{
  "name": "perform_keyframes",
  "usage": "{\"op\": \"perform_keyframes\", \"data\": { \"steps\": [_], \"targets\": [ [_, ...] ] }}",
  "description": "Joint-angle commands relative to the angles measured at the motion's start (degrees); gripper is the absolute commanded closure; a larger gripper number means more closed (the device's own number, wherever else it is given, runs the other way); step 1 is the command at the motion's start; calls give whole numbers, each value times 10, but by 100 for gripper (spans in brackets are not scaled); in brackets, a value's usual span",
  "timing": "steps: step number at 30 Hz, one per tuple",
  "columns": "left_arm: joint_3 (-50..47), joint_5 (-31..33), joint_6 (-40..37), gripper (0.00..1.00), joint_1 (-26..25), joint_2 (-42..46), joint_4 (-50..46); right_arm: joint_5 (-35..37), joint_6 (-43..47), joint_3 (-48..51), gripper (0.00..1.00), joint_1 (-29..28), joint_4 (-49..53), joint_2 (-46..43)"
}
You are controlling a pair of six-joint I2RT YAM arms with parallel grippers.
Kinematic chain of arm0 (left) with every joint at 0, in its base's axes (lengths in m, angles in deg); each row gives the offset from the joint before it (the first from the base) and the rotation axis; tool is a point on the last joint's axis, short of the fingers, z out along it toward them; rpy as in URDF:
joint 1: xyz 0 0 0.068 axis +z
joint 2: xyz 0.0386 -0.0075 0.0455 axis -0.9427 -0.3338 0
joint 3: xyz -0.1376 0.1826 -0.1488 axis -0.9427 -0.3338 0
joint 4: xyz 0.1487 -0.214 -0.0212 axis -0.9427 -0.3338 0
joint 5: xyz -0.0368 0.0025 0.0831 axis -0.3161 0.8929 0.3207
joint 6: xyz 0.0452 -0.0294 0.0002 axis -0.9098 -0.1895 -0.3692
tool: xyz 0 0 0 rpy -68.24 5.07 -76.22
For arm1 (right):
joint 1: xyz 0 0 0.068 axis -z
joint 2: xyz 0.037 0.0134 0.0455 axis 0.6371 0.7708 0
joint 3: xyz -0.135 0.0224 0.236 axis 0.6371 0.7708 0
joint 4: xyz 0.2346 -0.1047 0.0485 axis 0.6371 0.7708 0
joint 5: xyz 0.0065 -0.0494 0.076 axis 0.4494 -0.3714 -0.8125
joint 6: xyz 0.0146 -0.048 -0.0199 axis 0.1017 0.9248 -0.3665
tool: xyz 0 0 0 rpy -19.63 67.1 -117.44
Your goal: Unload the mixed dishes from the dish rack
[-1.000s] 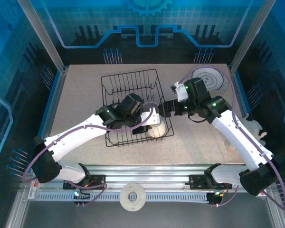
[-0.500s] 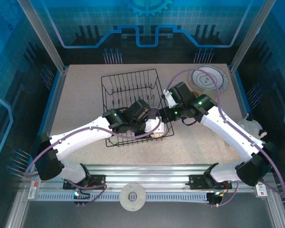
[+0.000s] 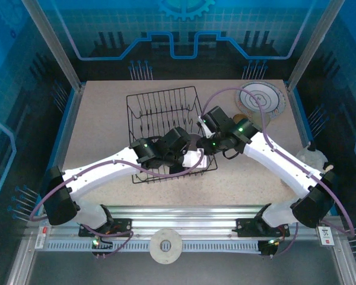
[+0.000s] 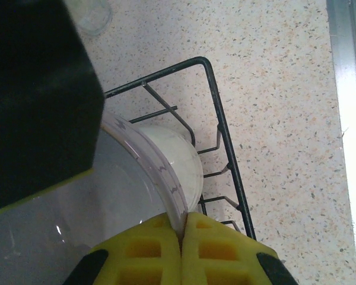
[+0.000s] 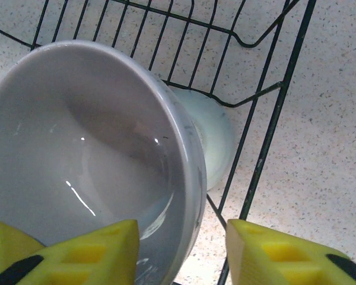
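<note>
Left fingers [image 4: 148, 249] pinch the grey bowl [image 5: 77, 148]; right fingers [image 5: 267, 252], seemingly spread, straddle its rim.

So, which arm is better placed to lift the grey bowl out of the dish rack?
Left, probably. The left gripper is shut on the rim of the grey bowl. The right gripper only straddles that rim, with its jaws open.

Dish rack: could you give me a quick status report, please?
Left gripper shut on grey bowl rim. Right gripper open, astride same rim. Cream bowl just in front, near rack corner.
</note>
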Motion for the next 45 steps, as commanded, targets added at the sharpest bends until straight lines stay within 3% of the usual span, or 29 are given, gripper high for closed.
{"op": "perform_keyframes", "data": {
  "steps": [1, 17, 28, 31, 38, 40, 42, 45],
  "targets": [
    [18, 32, -16, 100, -5, 17, 36, 25, -17, -8, 63, -7, 7, 3],
    [16, 77, -18, 100, -16, 16, 61, 2, -36, 14, 100, -1, -31, -12],
    [14, 76, -17, 100, -17, 18, 74, -13, -39, 18, 100, 13, -39, -13],
    [14, 75, -17, 89, -17, 16, 76, -14, -40, 17, 100, 15, -42, -13],
    [13, 79, -18, 46, -17, 14, 83, -22, -39, 14, 100, 30, -47, -13],
    [13, 81, -16, 28, -17, 14, 86, -23, -38, 12, 100, 36, -47, -15],
    [14, 79, -7, 2, -16, 16, 91, -26, -37, 11, 100, 45, -49, -18],
    [18, 64, 13, 1, -16, 25, 97, -33, -38, 13, 100, 66, -50, -27]
  ]
}}
